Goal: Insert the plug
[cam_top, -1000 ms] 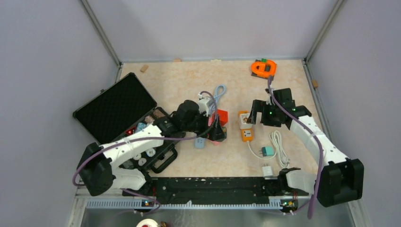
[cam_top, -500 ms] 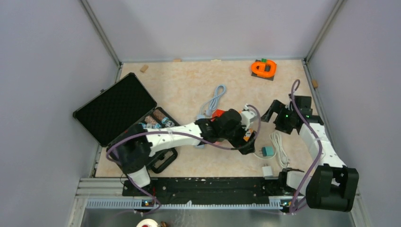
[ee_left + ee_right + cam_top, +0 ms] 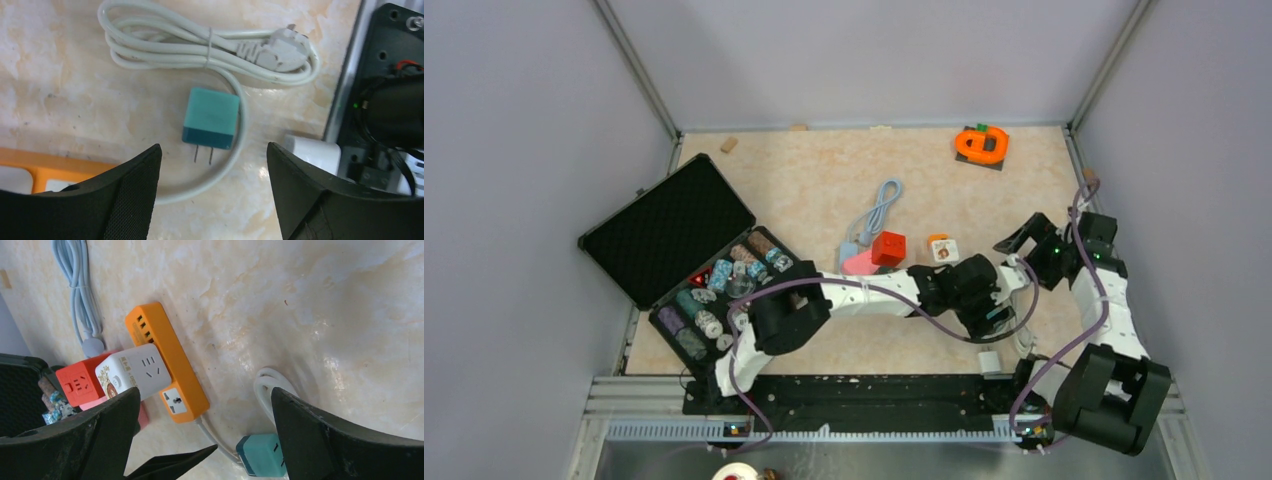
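A teal plug (image 3: 210, 117) lies on the table with its two prongs pointing at my left gripper (image 3: 214, 146), which is open and hovers just above it, empty. The plug also shows in the right wrist view (image 3: 260, 455). The orange power strip (image 3: 170, 370) lies left of the plug and carries a white adapter (image 3: 132, 370). In the top view my left arm covers most of the strip (image 3: 939, 245) and the plug. My right gripper (image 3: 205, 390) is open and empty, raised to the right of the strip (image 3: 1021, 238).
The strip's white coiled cord (image 3: 200, 45) lies beyond the plug. A white charger (image 3: 312, 150) sits by the black base rail. A red cube (image 3: 888, 248), a blue cable (image 3: 879, 205), an open black case (image 3: 664, 225) and an orange object (image 3: 981, 145) lie further off.
My left arm has swung right from the red cube, across the power strip, to over the teal plug. My right arm has drawn back to the right, away from the strip.
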You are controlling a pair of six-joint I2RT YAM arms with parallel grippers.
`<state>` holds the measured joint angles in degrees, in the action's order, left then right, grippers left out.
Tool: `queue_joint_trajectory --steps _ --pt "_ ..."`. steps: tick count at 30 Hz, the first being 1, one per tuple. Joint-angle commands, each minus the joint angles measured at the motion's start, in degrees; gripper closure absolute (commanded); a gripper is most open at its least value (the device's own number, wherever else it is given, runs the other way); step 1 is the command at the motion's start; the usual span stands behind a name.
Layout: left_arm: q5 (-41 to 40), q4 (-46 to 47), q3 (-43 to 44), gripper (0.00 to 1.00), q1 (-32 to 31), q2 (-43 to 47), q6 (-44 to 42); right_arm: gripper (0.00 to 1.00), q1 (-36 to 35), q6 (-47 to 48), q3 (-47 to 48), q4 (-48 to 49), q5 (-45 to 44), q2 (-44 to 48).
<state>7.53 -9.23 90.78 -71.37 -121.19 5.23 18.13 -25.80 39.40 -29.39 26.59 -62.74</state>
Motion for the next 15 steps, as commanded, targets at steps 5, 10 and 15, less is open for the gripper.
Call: queue_joint_trajectory --steps 5,10,15 --pt "-2.3 0.3 6.6 0.28 0.2 -7.1 -4.7 0.01 5.1 -0.1 -0.6 3.5 8.6 -2.5" --pt "-3.5 0.9 7.0 0.4 -0.1 -9.2 -4.7 0.01 5.1 0.0 -0.8 3.9 9.1 -2.6" --pt "-6.2 1.9 5.9 0.55 -0.9 -8.9 -6.7 0.01 5.1 0.1 -0.8 4.0 10.2 -2.7"
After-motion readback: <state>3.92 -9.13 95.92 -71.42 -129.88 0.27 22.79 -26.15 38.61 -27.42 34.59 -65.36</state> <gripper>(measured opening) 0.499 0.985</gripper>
